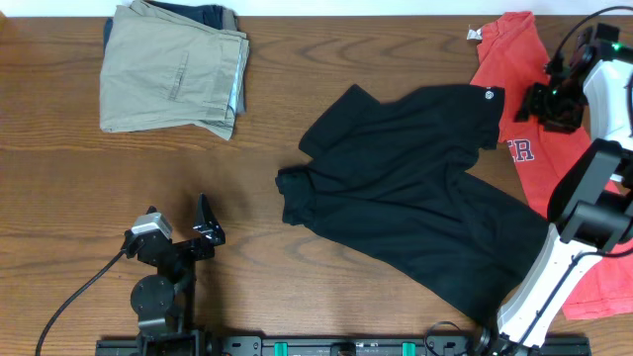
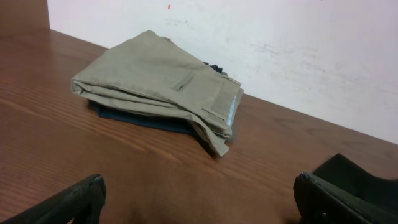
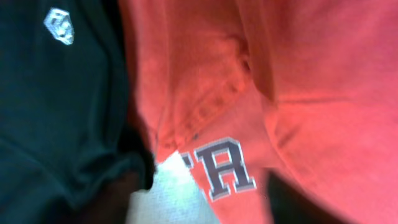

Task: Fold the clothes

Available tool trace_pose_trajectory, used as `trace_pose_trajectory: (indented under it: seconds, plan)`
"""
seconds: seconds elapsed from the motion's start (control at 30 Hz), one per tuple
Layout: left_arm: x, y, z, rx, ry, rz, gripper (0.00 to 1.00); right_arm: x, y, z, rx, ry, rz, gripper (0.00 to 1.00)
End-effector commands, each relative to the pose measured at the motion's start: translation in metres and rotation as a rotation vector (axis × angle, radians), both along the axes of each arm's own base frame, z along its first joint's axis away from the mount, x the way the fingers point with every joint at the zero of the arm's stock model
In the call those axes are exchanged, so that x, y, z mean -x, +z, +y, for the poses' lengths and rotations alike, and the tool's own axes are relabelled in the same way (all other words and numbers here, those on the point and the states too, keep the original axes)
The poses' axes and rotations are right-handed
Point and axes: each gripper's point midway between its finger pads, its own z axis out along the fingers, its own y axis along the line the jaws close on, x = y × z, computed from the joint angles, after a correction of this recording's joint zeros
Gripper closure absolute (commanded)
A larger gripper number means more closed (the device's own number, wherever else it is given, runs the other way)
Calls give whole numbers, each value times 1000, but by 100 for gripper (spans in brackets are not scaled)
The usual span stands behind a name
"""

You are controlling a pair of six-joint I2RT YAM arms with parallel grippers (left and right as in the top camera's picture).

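Observation:
The clothes, a black garment [image 1: 415, 188], lie spread and rumpled across the table's middle and right, with a small white logo [image 1: 489, 95] at the far right corner. My right gripper [image 1: 550, 105] hovers just right of that corner, over a red shirt. In the right wrist view the black cloth [image 3: 56, 93] fills the left side, and the gripper [image 3: 208, 199] has its blurred dark fingers [image 3: 118, 193] apart over red cloth. My left gripper [image 1: 208, 227] rests open near the front left, apart from the garment. Its wrist view shows the gripper [image 2: 199, 196] with bare wood between the fingers.
Folded khaki trousers [image 1: 173, 64] [image 2: 161, 81] lie at the back left on something dark blue. The red shirt [image 1: 514, 69] [image 3: 298, 81] with block lettering lies along the right edge, partly under the right arm [image 1: 584, 198]. A white wall [image 2: 280, 43] backs the table.

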Motion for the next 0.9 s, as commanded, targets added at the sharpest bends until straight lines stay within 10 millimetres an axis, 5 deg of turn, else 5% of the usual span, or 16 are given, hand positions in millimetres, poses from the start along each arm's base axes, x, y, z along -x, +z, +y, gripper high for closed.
trace_pose_trajectory:
  seconds: [0.0,0.17,0.37,0.47,0.63,0.87]
  plan:
    - [0,-15,-1,-1,-7,37,2,-2,-17,-3,20,33,21,4]
    - [0,-15,-1,-1,-7,37,2,3,-41,-25,134,26,87,9]
    - [0,-15,-1,-1,-7,37,2,5,-65,-26,132,68,125,15]
    - [0,-15,-1,-1,-7,37,2,5,-73,-26,128,69,134,32]
    - [0,-15,-1,-1,-7,37,2,7,-80,-29,140,64,149,95]
    - [0,-15,-1,-1,-7,37,2,35,-67,-85,329,-134,238,99]
